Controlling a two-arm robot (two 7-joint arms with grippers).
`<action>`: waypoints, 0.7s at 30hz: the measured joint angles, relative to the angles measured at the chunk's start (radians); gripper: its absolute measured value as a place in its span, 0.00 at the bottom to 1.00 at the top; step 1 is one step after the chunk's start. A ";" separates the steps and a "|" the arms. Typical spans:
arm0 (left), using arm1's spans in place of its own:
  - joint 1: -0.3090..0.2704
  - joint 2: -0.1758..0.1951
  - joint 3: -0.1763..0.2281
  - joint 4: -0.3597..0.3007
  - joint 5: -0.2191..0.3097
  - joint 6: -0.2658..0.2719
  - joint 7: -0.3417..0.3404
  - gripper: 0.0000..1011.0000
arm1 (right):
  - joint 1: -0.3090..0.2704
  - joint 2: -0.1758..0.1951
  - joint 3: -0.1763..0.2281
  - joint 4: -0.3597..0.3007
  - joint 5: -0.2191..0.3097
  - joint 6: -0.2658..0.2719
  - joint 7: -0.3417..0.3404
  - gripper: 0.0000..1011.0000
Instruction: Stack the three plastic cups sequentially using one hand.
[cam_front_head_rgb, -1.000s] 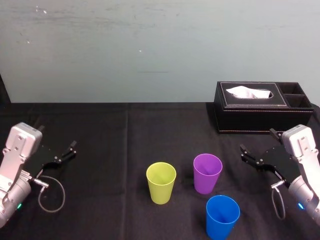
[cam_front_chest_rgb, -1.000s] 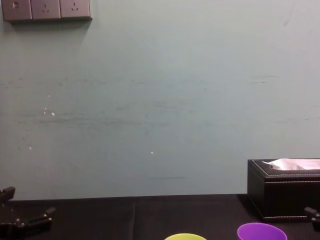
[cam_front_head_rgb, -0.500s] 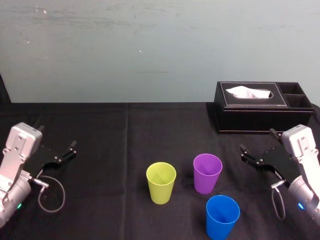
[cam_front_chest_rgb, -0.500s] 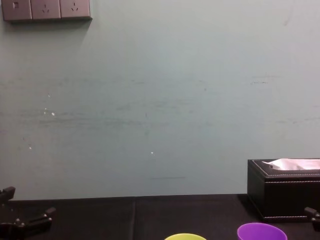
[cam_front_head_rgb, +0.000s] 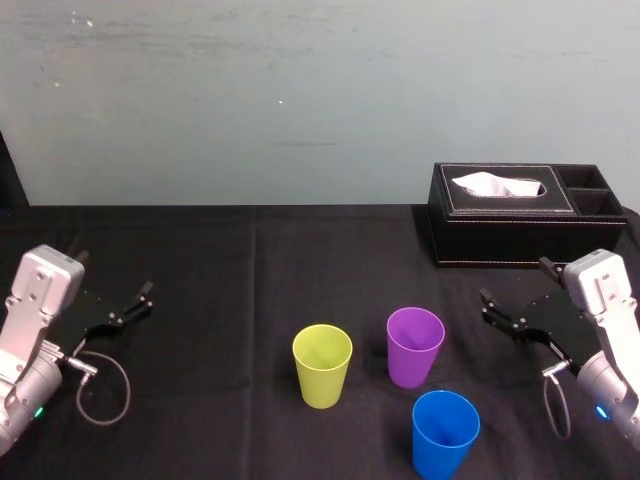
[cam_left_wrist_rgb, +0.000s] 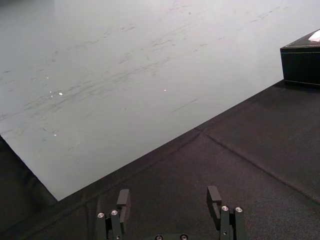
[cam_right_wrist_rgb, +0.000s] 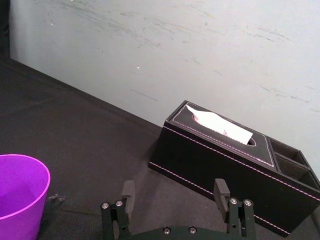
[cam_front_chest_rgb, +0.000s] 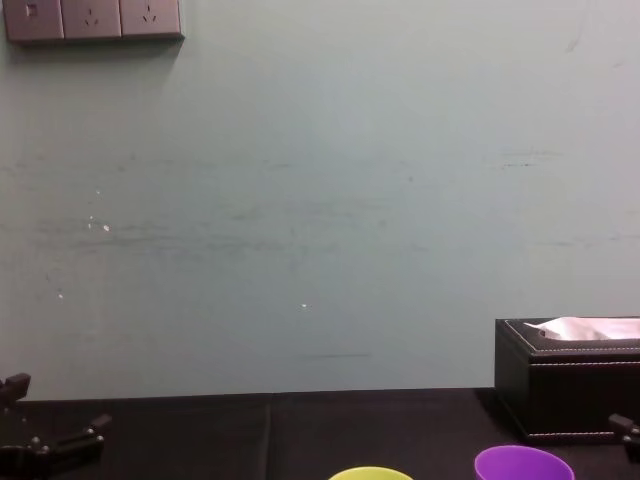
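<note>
Pale teal wall (cam_front_head_rgb: 320, 100) across the back at 12 o'clock. Black cloth-covered table (cam_front_head_rgb: 250, 260) below it, taken as the clock face from the head view. Rectangular black leather tissue box (cam_front_head_rgb: 525, 212) with white stitching at 2 o'clock, white tissue (cam_front_head_rgb: 495, 185) poking out of the top slot, two small open compartments at its 3 o'clock end. Black two-fingered left gripper (cam_left_wrist_rgb: 168, 194) on a grey-white arm, low over the cloth at 9 o'clock, claw released, fingers spread wide, nothing between them, well apart from all cups. Black two-fingered right gripper (cam_right_wrist_rgb: 173, 186) on a grey-white arm at 4 o'clock, claw likewise released and empty, near the purple cup but not touching. Three cups upright, mouths up, grouped toward 6 o'clock, each standing apart on the cloth: smooth yellow-green tapered plastic cup (cam_front_head_rgb: 322, 365) nearest the centre line; smooth purple tapered plastic cup (cam_front_head_rgb: 415, 346) just beside it at its 2 o'clock; smooth blue tapered plastic cup (cam_front_head_rgb: 445, 433) at 5 o'clock of the purple one, closest to the robot.
</note>
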 joint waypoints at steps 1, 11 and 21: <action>0.000 0.000 0.000 0.000 0.000 0.000 0.000 0.99 | 0.000 0.000 0.000 0.000 0.000 0.000 0.000 0.99; 0.000 0.000 0.000 0.000 0.000 0.000 0.000 0.99 | 0.000 0.000 0.000 0.000 0.000 0.000 0.000 0.99; 0.000 0.000 0.000 0.000 0.000 0.000 0.000 0.99 | -0.016 -0.010 0.029 -0.037 -0.010 0.016 -0.001 0.99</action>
